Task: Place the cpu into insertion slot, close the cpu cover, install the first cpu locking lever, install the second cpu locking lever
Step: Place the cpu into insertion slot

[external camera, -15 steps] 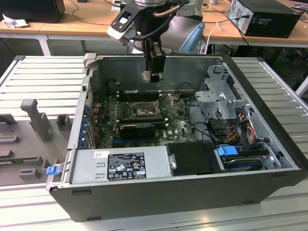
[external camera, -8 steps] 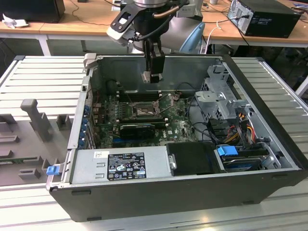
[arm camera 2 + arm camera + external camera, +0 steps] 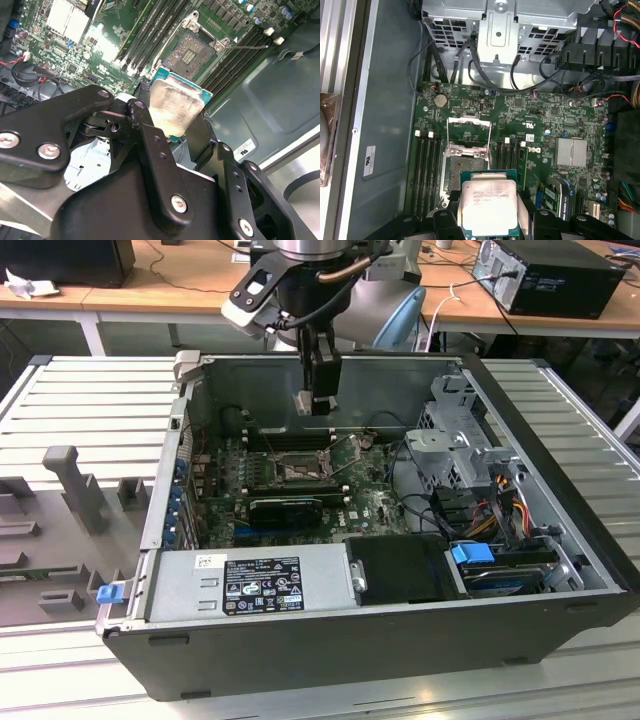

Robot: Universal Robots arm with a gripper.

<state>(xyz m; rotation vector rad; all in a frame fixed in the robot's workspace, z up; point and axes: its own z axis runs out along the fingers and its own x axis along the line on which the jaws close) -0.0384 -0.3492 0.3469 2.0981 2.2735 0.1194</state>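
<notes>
Our gripper [image 3: 490,224] held the cpu [image 3: 487,202] clamped, well above the open insertion slot [image 3: 462,172]; we judged placement underway, calling for squaring chip to socket.

1. A ribbed, silvery metal bench [image 3: 90,400] carried everything, its slats running from the exterior view's left to its right.
2. An open, dark computer case [image 3: 350,650] lay on its side directly on the bench, taking up the middle and right.
3. Grey moulded fixtures [image 3: 62,480] sat on the bench at the exterior view's left, near the case.
</notes>
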